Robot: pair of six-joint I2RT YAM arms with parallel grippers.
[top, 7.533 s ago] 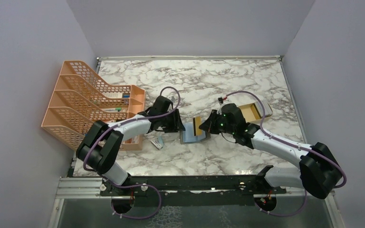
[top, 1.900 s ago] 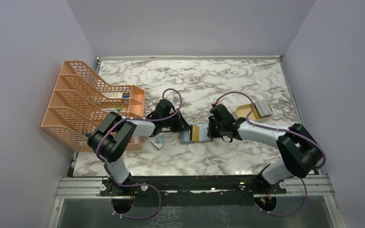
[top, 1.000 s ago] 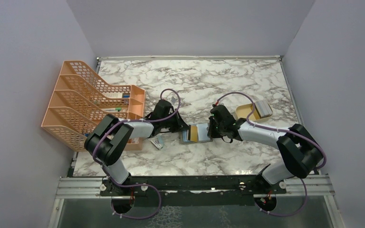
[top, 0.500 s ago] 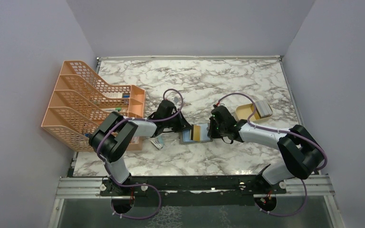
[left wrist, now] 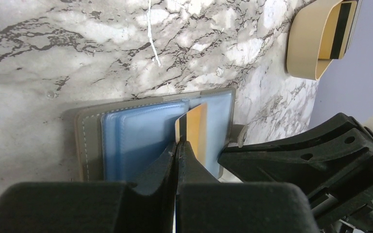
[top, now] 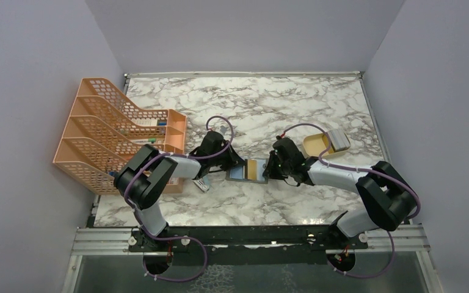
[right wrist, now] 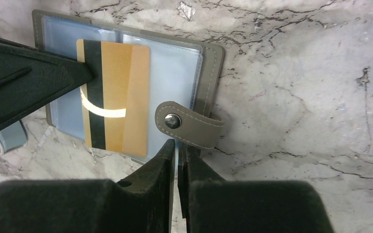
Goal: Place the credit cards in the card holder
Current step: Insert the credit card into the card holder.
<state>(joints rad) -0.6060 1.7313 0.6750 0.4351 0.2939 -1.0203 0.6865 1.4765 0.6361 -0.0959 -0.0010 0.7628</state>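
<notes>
The card holder (top: 239,172) lies open on the marble, grey outside, light blue inside; it also shows in the left wrist view (left wrist: 141,133) and the right wrist view (right wrist: 175,73). A tan-gold credit card (right wrist: 121,97) with a black stripe lies over its right half. My left gripper (left wrist: 177,145) is shut on that card's edge (left wrist: 196,128). My right gripper (right wrist: 176,145) is shut on the holder's near edge just under the snap tab (right wrist: 189,125). In the top view both grippers (top: 233,165) (top: 269,170) meet at the holder. Another card (left wrist: 337,29) stands in the tan tray.
The shallow tan tray (top: 315,144) sits at the right behind my right arm, also in the left wrist view (left wrist: 306,43). The orange mesh file rack (top: 116,131) stands at the left. A small grey-blue object (top: 202,183) lies by my left arm.
The holder has come down from a raised, tilted pose to lie flat and open. Both grippers have stayed at it, the card still over its right half.
</notes>
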